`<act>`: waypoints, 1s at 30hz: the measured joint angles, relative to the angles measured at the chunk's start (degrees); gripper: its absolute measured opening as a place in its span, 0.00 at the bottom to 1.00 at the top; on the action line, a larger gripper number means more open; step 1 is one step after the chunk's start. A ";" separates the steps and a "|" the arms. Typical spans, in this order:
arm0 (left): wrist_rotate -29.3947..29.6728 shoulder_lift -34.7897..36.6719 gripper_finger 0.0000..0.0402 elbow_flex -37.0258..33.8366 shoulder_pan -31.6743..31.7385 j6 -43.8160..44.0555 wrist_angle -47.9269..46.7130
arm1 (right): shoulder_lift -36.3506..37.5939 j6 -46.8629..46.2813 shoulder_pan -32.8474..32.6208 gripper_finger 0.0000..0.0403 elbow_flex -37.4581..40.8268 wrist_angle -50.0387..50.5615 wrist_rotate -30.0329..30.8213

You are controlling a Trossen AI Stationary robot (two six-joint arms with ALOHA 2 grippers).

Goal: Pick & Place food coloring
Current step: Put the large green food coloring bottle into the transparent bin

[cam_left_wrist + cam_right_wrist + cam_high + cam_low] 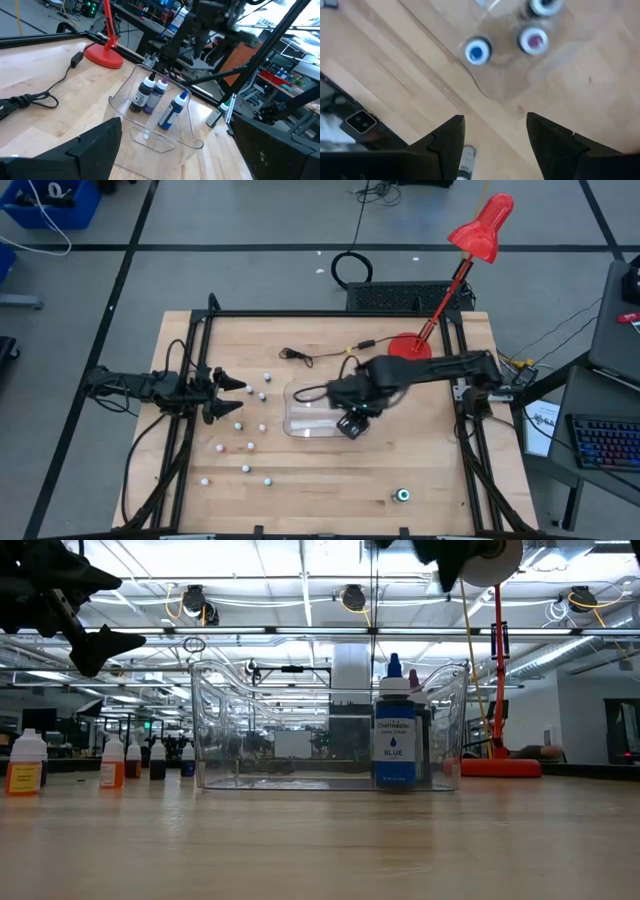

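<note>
Three bottles point(159, 99) stand in tub point(186, 140); right gripper point(495, 135) above, fingers apart, empty. Left gripper point(228, 397) open; next bottle point(238, 426) to be fetched.

The blue bottle point(394, 736) in the clear tub point(240, 730) shows a label reading "BLUE"; the smaller print above is illegible.

Two dark jointed arms, black pointed fingers point(450, 137), black cables
</note>
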State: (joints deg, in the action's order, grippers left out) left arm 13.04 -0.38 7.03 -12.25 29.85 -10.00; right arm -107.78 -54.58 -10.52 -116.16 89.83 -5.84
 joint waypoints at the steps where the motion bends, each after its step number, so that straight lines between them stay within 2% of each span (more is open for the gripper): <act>1: 0.00 0.00 0.94 0.00 0.00 0.00 0.00 | 1.18 -2.89 -1.56 0.50 1.29 0.11 -0.09; 9: 0.00 0.00 0.94 0.02 0.00 0.00 0.00 | 6.20 -21.42 -17.77 0.50 15.03 -1.89 -3.31; 15: 0.00 0.01 0.94 0.01 0.00 0.00 0.00 | 6.18 -32.22 -27.24 0.50 20.95 -12.86 -2.61; 18: 0.00 0.00 0.94 0.02 0.00 0.00 0.00 | 6.18 -37.08 -30.07 0.50 22.42 -17.77 -1.48; 22: 0.00 0.00 0.94 0.00 0.00 0.00 -0.01 | 6.18 -40.75 -32.66 0.50 24.20 -18.61 0.96; 30: 0.00 0.00 0.94 0.00 0.00 0.00 -0.02 | 6.20 -41.03 -33.05 0.50 29.82 -25.78 0.59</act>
State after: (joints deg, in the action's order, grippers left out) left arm 13.04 -0.38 7.03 -12.25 29.85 -10.02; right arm -101.58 -95.61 -43.57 -86.34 64.05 -5.25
